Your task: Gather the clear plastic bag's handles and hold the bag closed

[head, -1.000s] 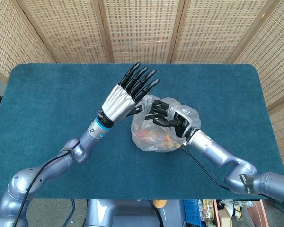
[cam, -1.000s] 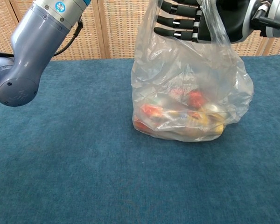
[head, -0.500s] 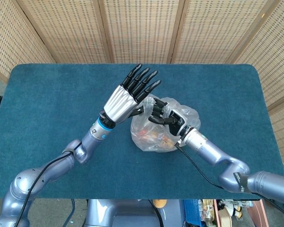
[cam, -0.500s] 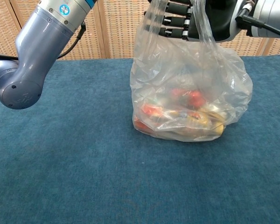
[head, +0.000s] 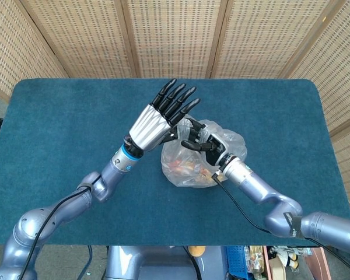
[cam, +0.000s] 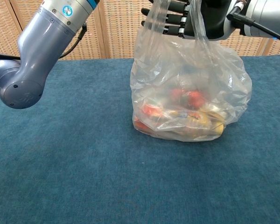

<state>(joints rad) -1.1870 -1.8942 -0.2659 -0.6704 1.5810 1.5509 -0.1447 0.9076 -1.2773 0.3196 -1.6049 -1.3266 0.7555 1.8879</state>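
Bag (cam: 189, 93) contents: chest view; left hand (head: 161, 115): head.

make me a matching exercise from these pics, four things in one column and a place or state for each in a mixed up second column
Things:
1. left hand
2. right hand
3. plastic bag
4. table

States:
A. covered in dark blue cloth
B. clear, with red and yellow items inside
C. raised with fingers spread, holding nothing
D. open, with fingers through the bag's handles at the top

Pairs: 1-C, 2-D, 3-B, 4-A
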